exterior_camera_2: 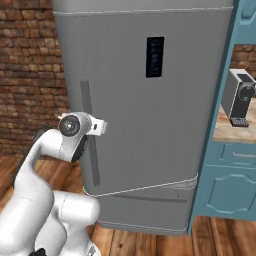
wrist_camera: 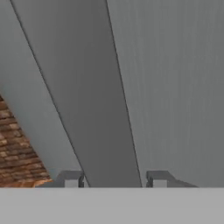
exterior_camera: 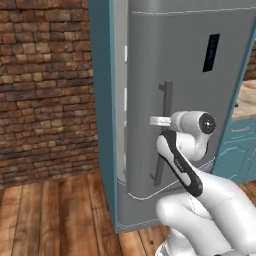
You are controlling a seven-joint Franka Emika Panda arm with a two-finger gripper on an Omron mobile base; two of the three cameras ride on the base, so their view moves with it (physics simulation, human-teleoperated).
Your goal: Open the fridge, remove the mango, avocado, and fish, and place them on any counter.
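fridge point(exterior_camera_2: 150, 125): plain grey, teal side panel | handle point(exterior_camera_2: 90, 135): darker grey bar | wall point(exterior_camera: 45, 90): red-brown brick | floor point(exterior_camera: 55, 215): brown wood planks | surface point(exterior_camera_2: 232, 131): beige, speckled | cabinets point(exterior_camera_2: 225, 185): teal

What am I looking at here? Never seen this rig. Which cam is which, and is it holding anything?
It's a rendered kitchen. A white robot arm on a drivable base is working at a tall grey fridge. Two pictures come from cameras on the base, behind the arm to its left and right, both showing the same scene. The third comes from a camera on the hand, looking along the pincer. There the fridge's long bar handle runs between the two fingertips, so the pincer is closed around the handle. In the left base view the door stands slightly ajar. To the right, a coffee machine sits on a beige counter. No food is visible.
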